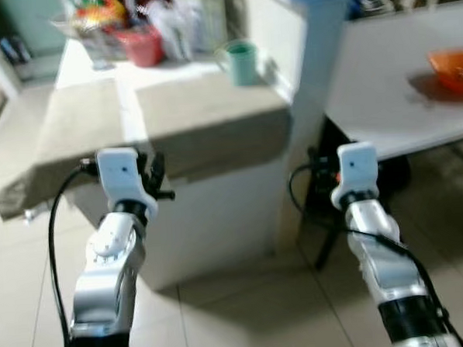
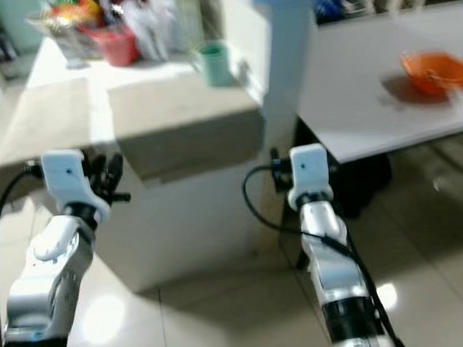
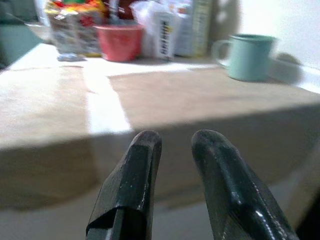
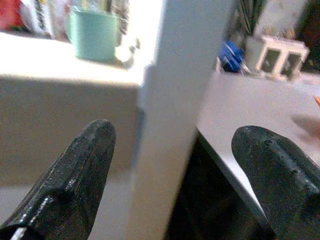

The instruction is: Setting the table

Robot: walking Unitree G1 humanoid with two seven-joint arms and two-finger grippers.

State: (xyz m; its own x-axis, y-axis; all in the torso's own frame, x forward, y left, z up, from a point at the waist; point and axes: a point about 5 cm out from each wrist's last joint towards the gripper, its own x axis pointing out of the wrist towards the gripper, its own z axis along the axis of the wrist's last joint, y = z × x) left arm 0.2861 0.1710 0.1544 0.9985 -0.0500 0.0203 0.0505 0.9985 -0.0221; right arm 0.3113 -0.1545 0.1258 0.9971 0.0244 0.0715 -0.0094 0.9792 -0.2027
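**Both arms up in front of the counter and the table**

Ahead of you on the left is a big counter [image 1: 205, 120] with a brown cloth [image 3: 200, 95] on top. On the right you can see a white table [image 1: 390, 95], and a white post [image 4: 175, 100] stands between the two. Your arms are both held up, well short of them. Your left gripper [image 3: 175, 150] points at the counter's front edge; its two black fingers are a little bit apart and hold nothing. Your right gripper [image 4: 172, 150] points at the post, and its fingers are spread wide with nothing in them. An orange bowl [image 1: 453, 70] sits on the table, far over on the right. A green mug [image 1: 241, 61] stands at the right side of the counter near the post. A red tub [image 3: 119, 41] and some bags [image 3: 75, 25] sit at the far end of the counter.
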